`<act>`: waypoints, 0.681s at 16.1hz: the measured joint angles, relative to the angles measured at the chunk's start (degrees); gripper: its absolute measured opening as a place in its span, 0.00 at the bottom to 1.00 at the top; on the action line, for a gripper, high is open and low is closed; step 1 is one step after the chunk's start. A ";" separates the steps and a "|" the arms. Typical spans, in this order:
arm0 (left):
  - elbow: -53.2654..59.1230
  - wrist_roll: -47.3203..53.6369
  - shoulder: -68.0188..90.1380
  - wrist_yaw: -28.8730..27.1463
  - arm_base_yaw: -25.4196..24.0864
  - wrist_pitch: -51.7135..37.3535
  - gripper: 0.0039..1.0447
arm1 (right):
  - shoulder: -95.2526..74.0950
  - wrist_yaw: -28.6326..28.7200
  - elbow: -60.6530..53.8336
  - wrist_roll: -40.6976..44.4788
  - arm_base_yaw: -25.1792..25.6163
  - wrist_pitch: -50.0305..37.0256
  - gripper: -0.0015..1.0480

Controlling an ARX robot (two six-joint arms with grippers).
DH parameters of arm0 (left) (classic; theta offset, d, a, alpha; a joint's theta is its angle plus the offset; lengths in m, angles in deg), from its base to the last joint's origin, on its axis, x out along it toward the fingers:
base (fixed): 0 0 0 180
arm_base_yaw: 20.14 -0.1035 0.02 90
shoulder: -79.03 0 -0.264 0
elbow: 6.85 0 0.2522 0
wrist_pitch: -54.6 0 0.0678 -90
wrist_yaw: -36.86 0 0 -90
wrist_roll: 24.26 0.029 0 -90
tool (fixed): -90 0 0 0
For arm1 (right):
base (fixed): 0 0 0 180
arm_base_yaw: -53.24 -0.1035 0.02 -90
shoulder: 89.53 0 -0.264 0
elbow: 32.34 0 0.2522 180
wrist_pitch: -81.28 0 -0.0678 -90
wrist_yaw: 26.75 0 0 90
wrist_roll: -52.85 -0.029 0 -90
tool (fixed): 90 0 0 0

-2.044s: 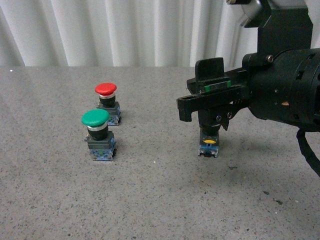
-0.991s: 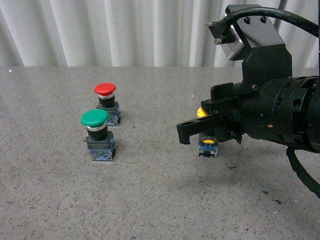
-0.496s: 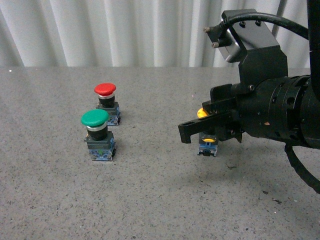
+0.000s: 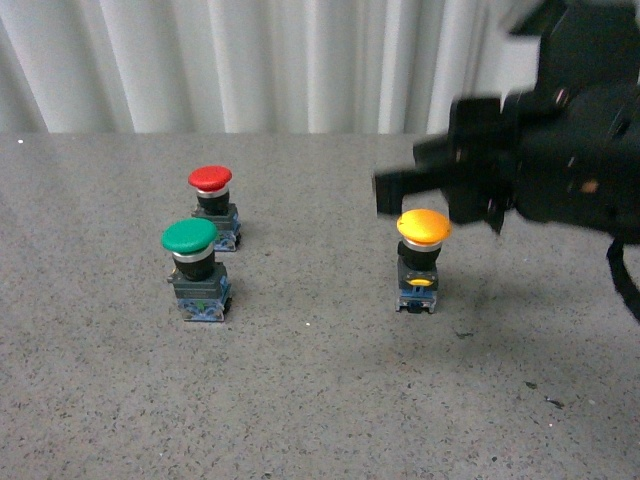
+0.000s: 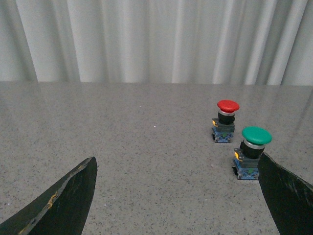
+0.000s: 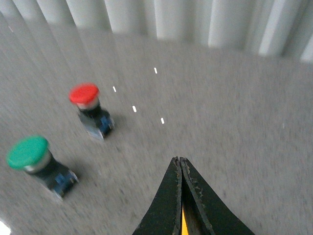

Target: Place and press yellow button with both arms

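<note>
The yellow button [image 4: 422, 258] stands upright on the grey table, yellow cap on top, black body, yellow tab, blue base. My right gripper [image 4: 390, 192] is blurred in the front view and hangs just above and behind the cap, not touching it. In the right wrist view the right gripper [image 6: 179, 161] has its fingers pressed together, with a yellow sliver [image 6: 183, 226] showing between them lower down. My left gripper [image 5: 176, 196] is open and empty; its two dark fingers frame bare table. The left arm does not show in the front view.
A green-capped button [image 4: 196, 268] and a red-capped button [image 4: 214, 205] stand at the left of the grey table [image 4: 300, 400]; both also show in the left wrist view, green [image 5: 250, 152] and red [image 5: 225, 120]. A white pleated curtain [image 4: 250, 60] closes the back.
The right gripper has let go of the yellow button, closed, and risen up and to the right. The yellow cap now shows in full. The button stays where it stood.
</note>
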 joint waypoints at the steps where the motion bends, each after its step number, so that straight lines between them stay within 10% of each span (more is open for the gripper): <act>1: 0.00 0.00 0.00 0.00 0.00 0.00 0.94 | 3.39 1.57 -0.79 -2.89 0.00 -4.66 0.02; 8: 0.00 0.00 0.00 0.00 0.00 -0.02 0.94 | 29.90 8.52 -18.25 -14.67 13.38 -1.75 0.02; 11: 0.00 0.00 0.00 -0.15 0.00 0.00 0.94 | 50.12 -4.79 -29.29 -4.00 25.40 12.48 0.02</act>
